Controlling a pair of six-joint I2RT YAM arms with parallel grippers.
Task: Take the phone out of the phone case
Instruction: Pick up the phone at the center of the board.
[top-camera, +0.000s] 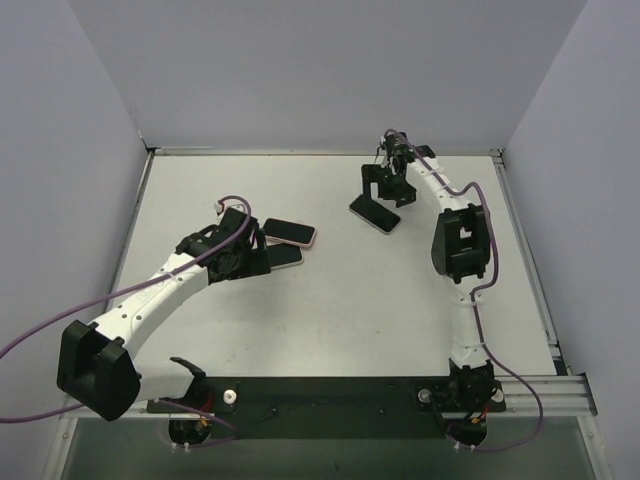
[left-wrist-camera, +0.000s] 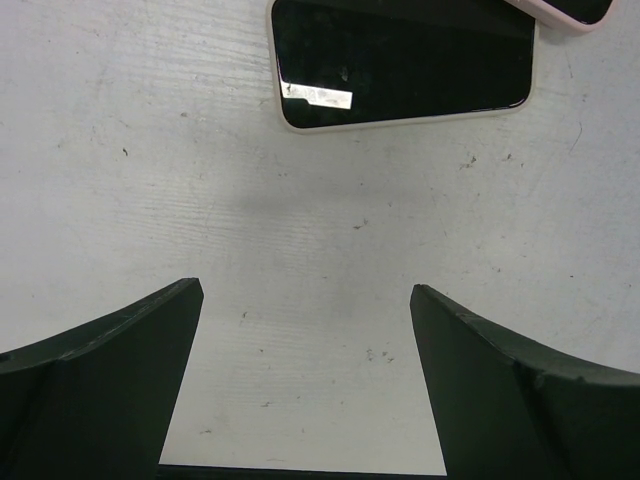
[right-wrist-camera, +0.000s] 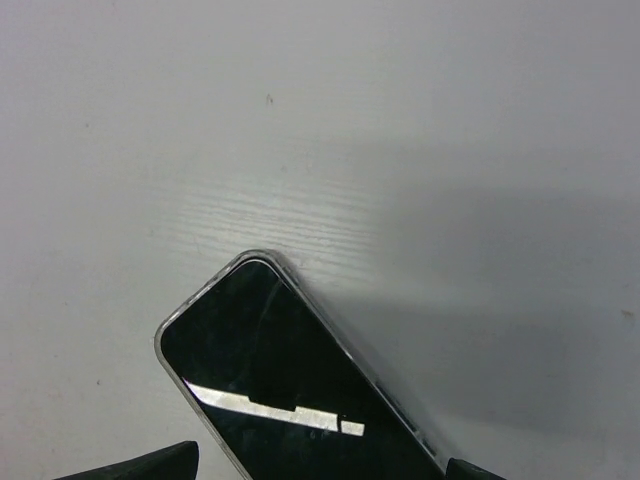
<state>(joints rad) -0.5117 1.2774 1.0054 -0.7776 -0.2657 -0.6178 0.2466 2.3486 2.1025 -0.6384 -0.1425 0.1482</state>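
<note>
Clear plastic of a case (right-wrist-camera: 250, 258) rims the dark phone (right-wrist-camera: 290, 390), which sits inside it, flat on the tabletop (top-camera: 350, 310) just ahead of the right gripper (top-camera: 385, 186). Those jaws stand wide apart and hold nothing, and the phone's long axis runs diagonally in toward them. We judge the right arm the nearer, since the left gripper (left-wrist-camera: 305, 290), jaws also apart and empty, hovers just short of a cream-edged phone (left-wrist-camera: 400, 60) with a pink-edged one (left-wrist-camera: 565, 8) beside it.
</note>
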